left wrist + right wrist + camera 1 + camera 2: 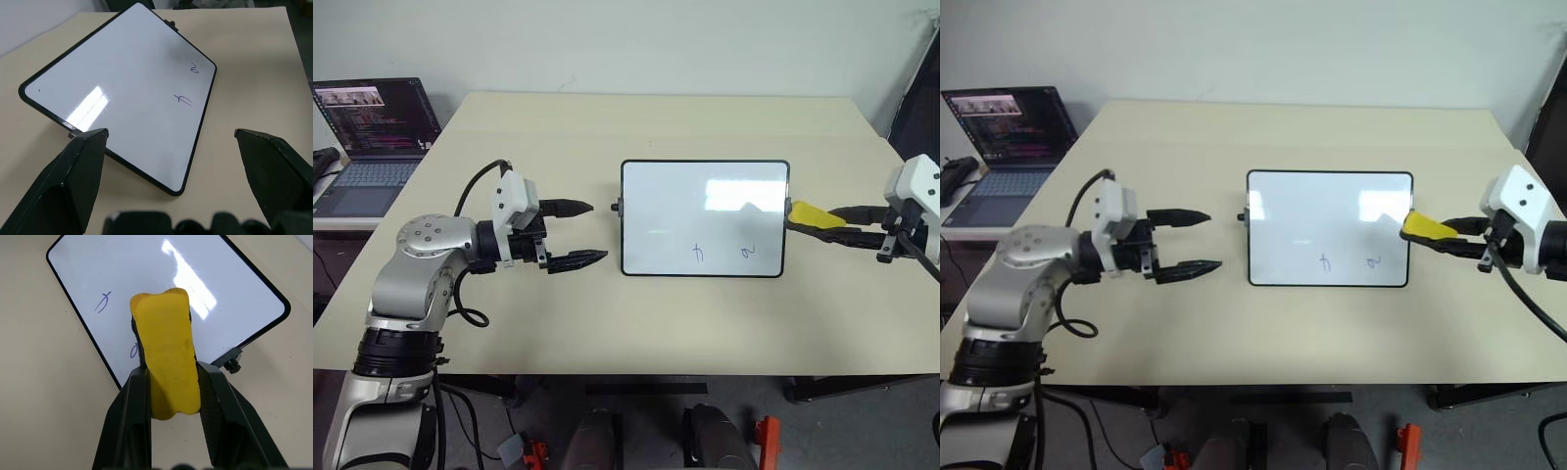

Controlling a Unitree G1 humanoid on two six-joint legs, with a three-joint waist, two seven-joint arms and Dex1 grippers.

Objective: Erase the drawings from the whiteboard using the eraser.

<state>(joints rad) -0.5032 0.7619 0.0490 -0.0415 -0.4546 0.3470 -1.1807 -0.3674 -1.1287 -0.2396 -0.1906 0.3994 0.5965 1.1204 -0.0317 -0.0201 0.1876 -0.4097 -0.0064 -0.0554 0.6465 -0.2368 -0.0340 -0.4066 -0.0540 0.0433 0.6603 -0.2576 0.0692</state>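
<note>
The whiteboard (675,206) lies flat at the middle of the table, its long side across. Two small dark drawings (698,253) (748,252) sit near its front edge, toward the right. My right gripper (822,224) is shut on the yellow eraser (811,213), which hovers at the board's right edge beside the side knob. In the right wrist view the eraser (168,367) covers part of one drawing (133,351). My left gripper (592,232) stands open just left of the board, fingers pointing at it, holding nothing.
An open laptop (372,137) stands on a lower surface off the table's left side. The beige table (607,323) runs wide around the board. A dark object (920,88) leans at the far right edge.
</note>
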